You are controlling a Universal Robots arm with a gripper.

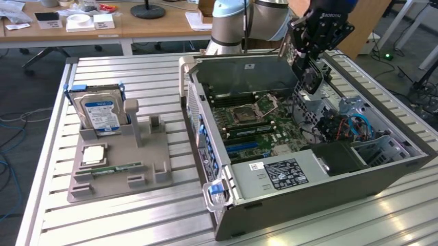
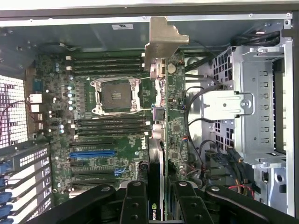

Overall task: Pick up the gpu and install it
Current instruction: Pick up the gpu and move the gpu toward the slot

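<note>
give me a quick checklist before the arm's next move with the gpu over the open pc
1. gpu gripped by the tool: ok, the card is clamped edge-on.
2. gpu clear of the motherboard: ok, it hangs over the open case, well above the board.
3. blue slot free: ok, nothing is plugged into it.
4. gpu lined up with the blue slot: not ok, the card runs crosswise to it and sits off to one side.
5. black cables by the drive cage clear of the card: cannot tell.
</note>
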